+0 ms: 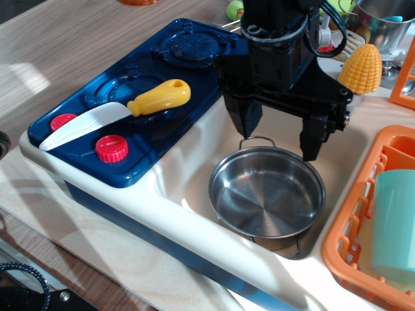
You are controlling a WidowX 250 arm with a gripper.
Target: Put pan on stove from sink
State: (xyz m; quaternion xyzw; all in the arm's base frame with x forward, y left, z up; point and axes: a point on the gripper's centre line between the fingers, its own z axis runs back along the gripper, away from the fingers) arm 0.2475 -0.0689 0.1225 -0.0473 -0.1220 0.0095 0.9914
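The shiny steel pan (267, 193) sits in the cream sink (194, 162), with one wire loop handle at its far rim and one at its near rim. My black gripper (279, 133) hangs open just above the pan's far rim, its two fingers spread wide, one to the left of the far handle and one over the right rim. It holds nothing. The dark blue stove (139, 71) lies to the left of the sink, with two red knobs at its front edge.
A toy knife (120, 110) with a yellow handle and white blade lies across the stove's near burner. A yellow corn cob (363, 68) sits behind the sink. An orange dish rack (353, 227) with a teal cup (395, 223) stands on the right. A steel pot (386, 23) is at the back right.
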